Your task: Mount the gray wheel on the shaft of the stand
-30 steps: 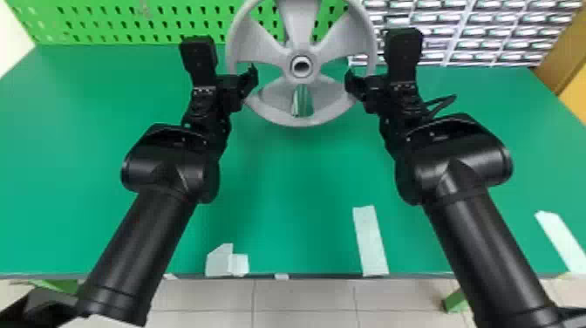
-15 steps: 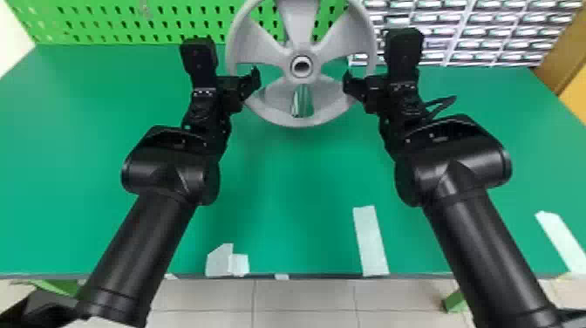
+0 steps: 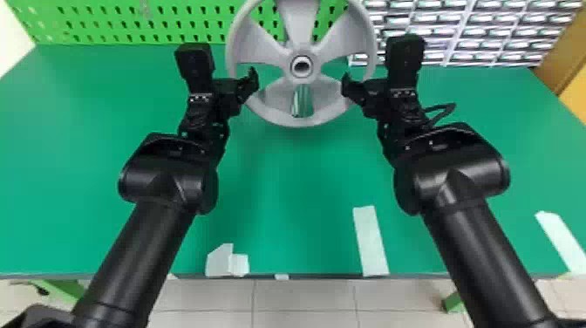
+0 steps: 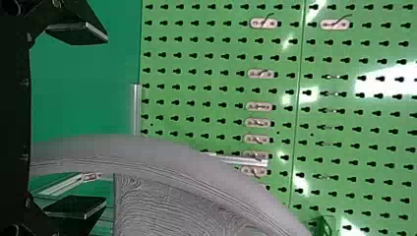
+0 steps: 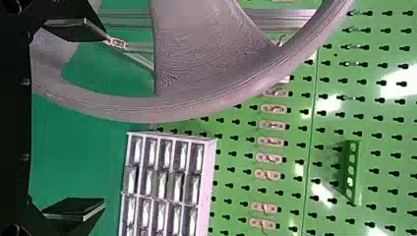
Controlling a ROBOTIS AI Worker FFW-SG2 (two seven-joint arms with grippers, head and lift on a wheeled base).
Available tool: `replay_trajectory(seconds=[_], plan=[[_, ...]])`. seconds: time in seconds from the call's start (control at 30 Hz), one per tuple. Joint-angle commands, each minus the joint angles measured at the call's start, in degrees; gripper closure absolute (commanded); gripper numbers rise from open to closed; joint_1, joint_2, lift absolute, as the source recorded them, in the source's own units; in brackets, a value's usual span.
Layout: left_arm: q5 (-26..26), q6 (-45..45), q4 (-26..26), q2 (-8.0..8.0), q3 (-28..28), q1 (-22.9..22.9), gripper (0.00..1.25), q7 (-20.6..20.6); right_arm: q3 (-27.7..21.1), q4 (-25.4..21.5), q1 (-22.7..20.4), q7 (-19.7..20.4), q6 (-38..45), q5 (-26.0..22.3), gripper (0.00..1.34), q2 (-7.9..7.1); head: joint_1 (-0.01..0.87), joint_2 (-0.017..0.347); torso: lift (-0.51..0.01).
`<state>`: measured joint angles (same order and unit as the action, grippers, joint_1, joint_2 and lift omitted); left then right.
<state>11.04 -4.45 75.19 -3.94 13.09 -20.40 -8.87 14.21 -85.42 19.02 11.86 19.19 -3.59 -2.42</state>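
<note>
Barely anything has shifted: my left gripper (image 4: 104, 119) stands spread, the rim (image 4: 142, 150) between its fingers, unpinched; the gray wheel (image 3: 301, 80) stays upright before the stand (image 5: 285, 18); my right gripper (image 5: 104, 119) is likewise spread. Unclamped yet steady, it's probably on the shaft, so I'd back off next.

– Where is the gray, round, spoked wheel (image 3: 298, 39) placed?
– It is flanked by the left gripper (image 3: 252, 80) and the right gripper (image 3: 346, 86).
– And behind them?
– A green perforated pegboard (image 3: 131, 22) is set there, a white multi-drawer cabinet (image 3: 479, 30) beyond the right gripper; a flat green tabletop (image 3: 301, 174) is spread below both.
</note>
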Motion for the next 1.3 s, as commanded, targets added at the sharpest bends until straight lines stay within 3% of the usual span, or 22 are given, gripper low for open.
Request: replay_trajectory(seconds=[0.0, 0.57, 1.27], plan=[[-0.8, 0.0, 2.9, -0.02, -0.7, 2.1, 0.13, 0.0, -0.2, -1.4, -1.3, 0.0, -0.4, -0.3, 0.11, -0.21, 0.865, 0.052, -0.101], [-2.2, -0.9, 11.8, -0.19, -3.1, 9.4, 0.13, 0.0, -0.2, -6.2, -6.2, 0.0, -1.8, -0.9, 0.11, -1.09, 0.865, 0.052, -0.101], [-4.4, 2.3, 18.2, -0.46, -6.6, 17.3, 0.13, 1.7, -1.3, -6.4, -12.6, -1.4, -15.2, -0.7, 0.11, -2.15, 0.865, 0.052, -0.101]])
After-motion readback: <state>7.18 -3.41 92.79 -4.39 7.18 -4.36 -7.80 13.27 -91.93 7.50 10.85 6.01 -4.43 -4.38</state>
